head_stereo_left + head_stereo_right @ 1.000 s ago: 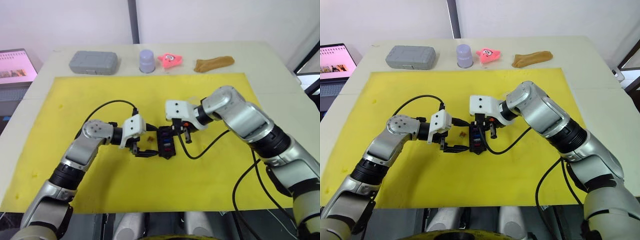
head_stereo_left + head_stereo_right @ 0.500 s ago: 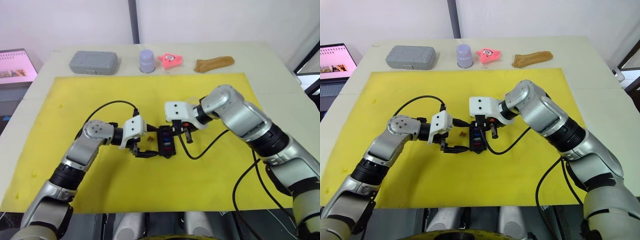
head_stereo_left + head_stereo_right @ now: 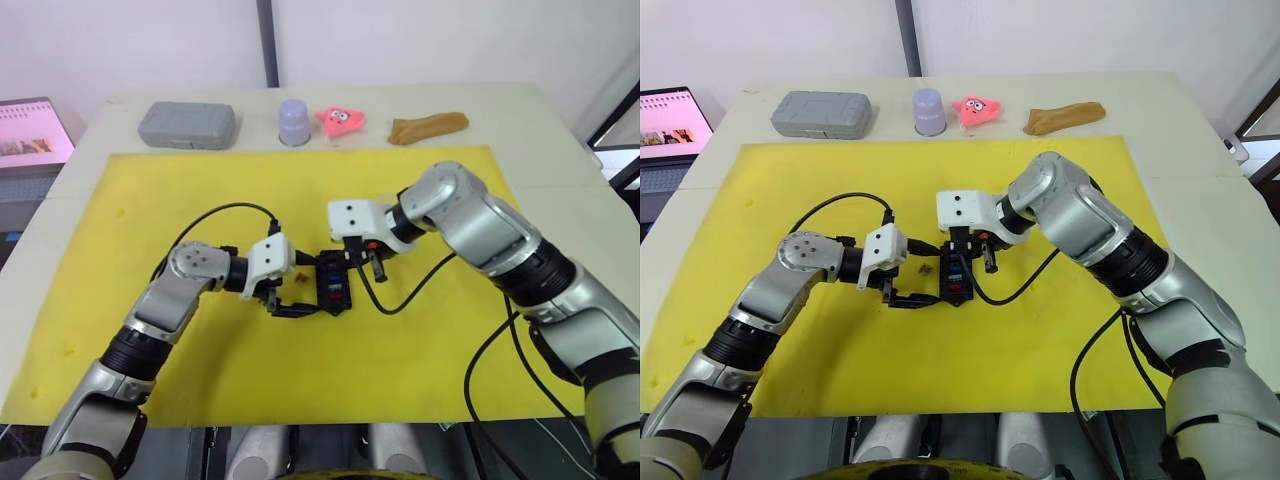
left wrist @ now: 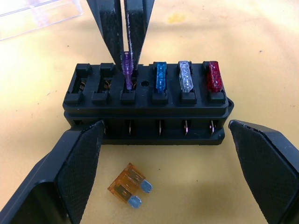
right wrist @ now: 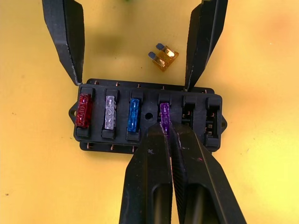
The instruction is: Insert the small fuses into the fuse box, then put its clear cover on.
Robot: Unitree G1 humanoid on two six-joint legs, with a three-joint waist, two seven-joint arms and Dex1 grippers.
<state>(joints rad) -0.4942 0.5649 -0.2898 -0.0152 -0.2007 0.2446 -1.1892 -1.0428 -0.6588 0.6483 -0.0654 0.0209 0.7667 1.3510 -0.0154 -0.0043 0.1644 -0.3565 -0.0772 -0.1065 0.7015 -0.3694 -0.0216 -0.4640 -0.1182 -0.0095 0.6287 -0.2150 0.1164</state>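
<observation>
My right gripper [image 5: 167, 133] pinches the purple fuse [image 5: 164, 113], tiny, light, rigid, by its plastic head over slot 4 of the black fuse box [image 4: 145, 109]. My left gripper [image 4: 163, 140], wide open, brackets the box.

From the head we look down over the fuse box [image 3: 331, 284]; our wrist cameras face it closely from opposite sides.

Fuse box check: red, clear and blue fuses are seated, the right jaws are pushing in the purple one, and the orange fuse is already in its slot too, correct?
Not quite. The left wrist view shows the orange fuse lying loose on the mat beside the fuse box, with two slots empty. The red, clear and blue fuses are seated, and the right gripper holds the purple one.
</observation>
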